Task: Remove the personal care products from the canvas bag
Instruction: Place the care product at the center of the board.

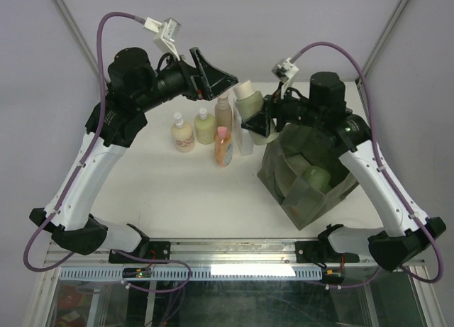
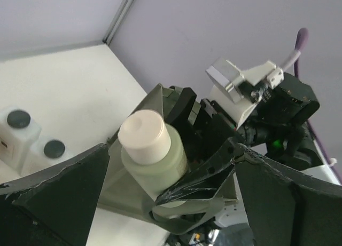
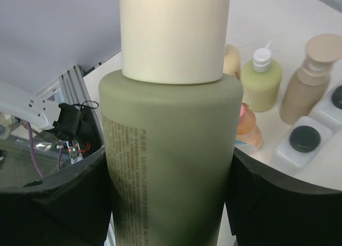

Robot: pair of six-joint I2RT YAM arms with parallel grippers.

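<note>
At the left of the table (image 1: pixel 177 192), the left gripper (image 1: pixel 213 82) hung in the air behind the row of bottles, its fingers (image 2: pixel 53 198) spread wide apart with nothing between them. Below it, five kinds of bottles stood upright on the tabletop, close together: a beige bottle (image 1: pixel 183 133) farthest left, a yellow-green bottle (image 1: pixel 205 126) just beside it, a tall tan bottle (image 1: pixel 223 111) behind, a small orange bottle (image 1: pixel 223 147) in front, and white bottles with black caps (image 1: pixel 243 139) at the right end of the group. Just above those white bottles, the right gripper (image 1: pixel 255 118) had its fingers (image 3: pixel 53 203) clamped on the sides of a sage-green bottle (image 3: pixel 171 150) with a cream cap (image 3: pixel 171 35), held tilted and off the table near the bag's upper left edge. To the right, the olive canvas bag (image 1: pixel 305 192) sat slumped on the table under the right arm, its mouth open, and a pale green container (image 1: pixel 317 176) lay inside it. From the left wrist view a finger of the right gripper (image 2: pixel 187 208) crossed in front of the held bottle's base.
</note>
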